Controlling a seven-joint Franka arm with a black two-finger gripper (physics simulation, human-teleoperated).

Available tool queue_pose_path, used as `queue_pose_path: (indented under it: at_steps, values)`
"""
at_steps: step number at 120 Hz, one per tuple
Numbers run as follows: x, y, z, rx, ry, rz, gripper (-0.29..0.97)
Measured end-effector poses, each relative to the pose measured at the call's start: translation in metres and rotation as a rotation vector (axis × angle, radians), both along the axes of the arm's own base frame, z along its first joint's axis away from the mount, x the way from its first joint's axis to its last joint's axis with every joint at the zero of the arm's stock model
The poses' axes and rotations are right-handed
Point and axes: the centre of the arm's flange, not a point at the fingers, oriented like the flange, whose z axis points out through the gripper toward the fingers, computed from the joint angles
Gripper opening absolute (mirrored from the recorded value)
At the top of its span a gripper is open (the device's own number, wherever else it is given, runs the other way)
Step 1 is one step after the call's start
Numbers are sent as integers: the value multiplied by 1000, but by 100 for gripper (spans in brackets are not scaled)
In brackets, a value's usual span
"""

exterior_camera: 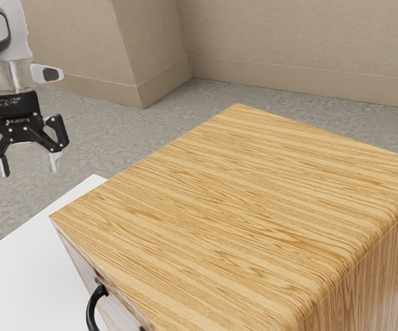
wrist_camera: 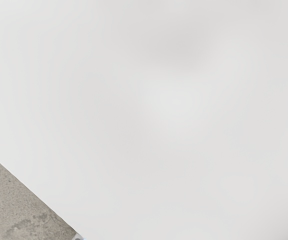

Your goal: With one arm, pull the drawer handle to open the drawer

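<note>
step: approach | jaws: apart, empty, high at exterior view's left | drawer handle (exterior_camera: 94, 305): black loop on cabinet (exterior_camera: 254, 221) front, near white surface (exterior_camera: 19, 276), well apart from jaws | advice: descend, straddle handle squarely, clamp, then pull straight outward

The exterior view's lower edge cuts off the black curved drawer handle (exterior_camera: 94, 305), leaving only its upper bend. The light oak-grain wooden cabinet (exterior_camera: 254, 207) runs past that view's right and lower edges. I cannot tell whether its drawer (exterior_camera: 83, 265) is open or shut.
</note>
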Motion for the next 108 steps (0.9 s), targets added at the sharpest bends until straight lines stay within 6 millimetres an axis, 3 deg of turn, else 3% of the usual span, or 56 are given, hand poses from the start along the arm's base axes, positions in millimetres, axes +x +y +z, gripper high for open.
queue_pose_path:
  at_steps: [21,35,40,45,50,54,58,67,78,85,94,108]
  values:
    - [35,-30,7,75,-139,44,68]
    - [30,-19,19,81,-209,141,68]
    - [3,-18,58,113,-288,194,68]
    - [-57,-36,129,178,-432,250,68]
    - [-122,-100,191,224,-585,221,68]
    - [-168,-156,213,225,-670,158,68]
    - [-195,-195,215,204,-705,105,68]
    - [-225,-252,206,175,-748,91,68]
    - [-287,-300,217,159,-880,173,68]
    - [-333,-347,208,219,-962,201,68]
    - [-366,-367,186,213,-1001,341,68]
    - [-365,-375,150,79,-931,625,68]
